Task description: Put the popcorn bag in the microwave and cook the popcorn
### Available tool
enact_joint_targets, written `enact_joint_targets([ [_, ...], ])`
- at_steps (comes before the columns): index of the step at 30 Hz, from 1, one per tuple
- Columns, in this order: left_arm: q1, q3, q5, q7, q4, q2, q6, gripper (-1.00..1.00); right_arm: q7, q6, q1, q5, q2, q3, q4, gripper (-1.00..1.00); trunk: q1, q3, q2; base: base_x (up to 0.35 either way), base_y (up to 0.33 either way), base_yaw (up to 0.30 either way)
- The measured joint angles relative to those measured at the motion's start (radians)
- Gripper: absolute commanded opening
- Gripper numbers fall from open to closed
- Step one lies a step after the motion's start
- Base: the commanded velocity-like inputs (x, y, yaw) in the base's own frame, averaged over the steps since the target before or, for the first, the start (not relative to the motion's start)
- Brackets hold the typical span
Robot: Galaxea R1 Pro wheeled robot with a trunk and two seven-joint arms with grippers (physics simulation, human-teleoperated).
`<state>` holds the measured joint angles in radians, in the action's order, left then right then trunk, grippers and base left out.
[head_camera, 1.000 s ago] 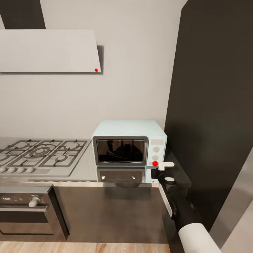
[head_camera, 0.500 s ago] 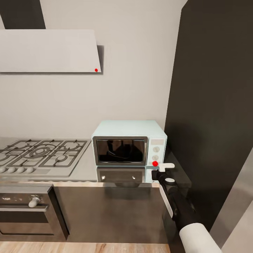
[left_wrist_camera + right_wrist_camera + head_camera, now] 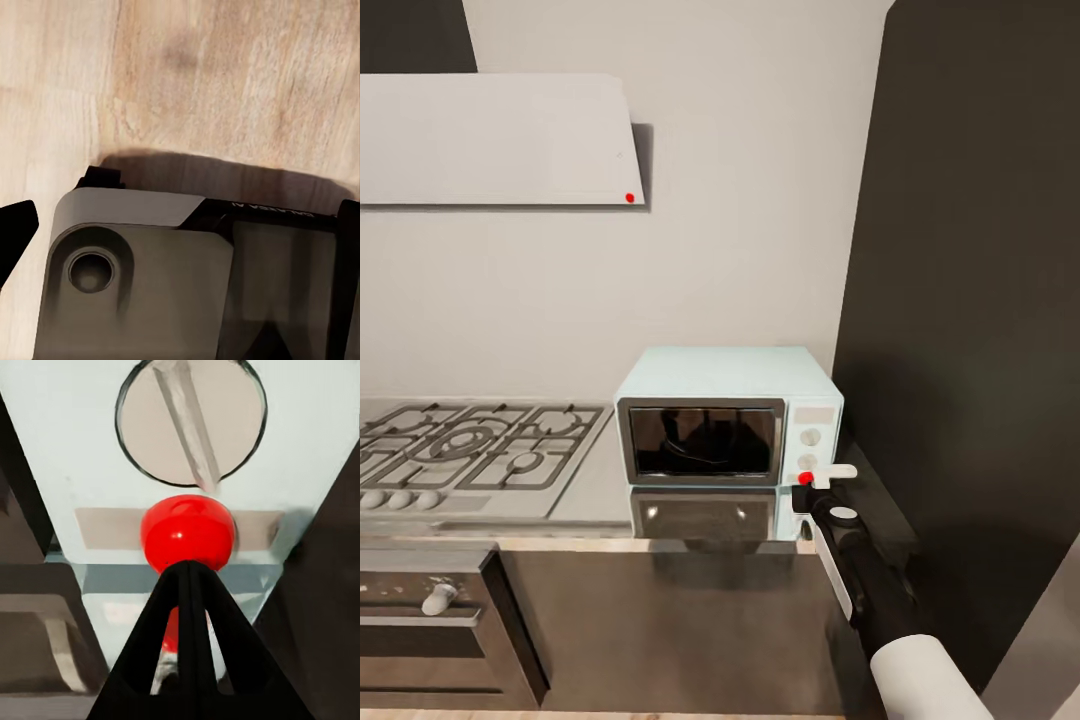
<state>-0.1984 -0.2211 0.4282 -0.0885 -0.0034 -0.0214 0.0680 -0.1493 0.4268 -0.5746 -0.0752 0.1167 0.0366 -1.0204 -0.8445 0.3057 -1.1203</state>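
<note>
The pale blue microwave (image 3: 728,420) stands on the grey countertop (image 3: 588,492) with its dark glass door closed. My right gripper (image 3: 812,482) is shut, its tips against the red dot (image 3: 804,478) low on the white knob panel. In the right wrist view the two black fingers (image 3: 189,607) meet in a point on the red dot (image 3: 187,531), just below a round knob (image 3: 191,420). The popcorn bag and popcorn are out of view. My left gripper (image 3: 180,247) hangs open over the wood floor (image 3: 225,75), with a black fingertip (image 3: 15,232) at each side edge.
A gas hob (image 3: 470,450) lies left of the microwave under a white hood (image 3: 500,140). A black-and-steel oven (image 3: 430,620) sits below the hob. A tall dark cabinet (image 3: 970,300) rises close on the right. The robot's grey base (image 3: 142,285) is under the left gripper.
The whole head view has shifted, so the camera moved slightly. My right gripper stays at the red dot and now covers part of it.
</note>
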Motion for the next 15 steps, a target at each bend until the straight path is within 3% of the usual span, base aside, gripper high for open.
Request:
enact_joint_targets([
  [8, 0.000, 0.000, 0.000, 0.000, 0.000, 0.000, 0.000, 1.00, 0.000, 0.000, 0.000, 0.001, 0.000, 0.000, 0.000, -1.00, 0.000, 0.000, 0.000, 0.152, 0.000, 0.000],
  [15, 0.000, 0.000, 0.000, 0.000, 0.000, 0.000, 0.000, 1.00, 0.000, 0.000, 0.029, -0.003, 0.001, 0.000, -0.001, -1.00, 0.020, 0.000, 0.000, 0.134, 0.000, 0.000],
])
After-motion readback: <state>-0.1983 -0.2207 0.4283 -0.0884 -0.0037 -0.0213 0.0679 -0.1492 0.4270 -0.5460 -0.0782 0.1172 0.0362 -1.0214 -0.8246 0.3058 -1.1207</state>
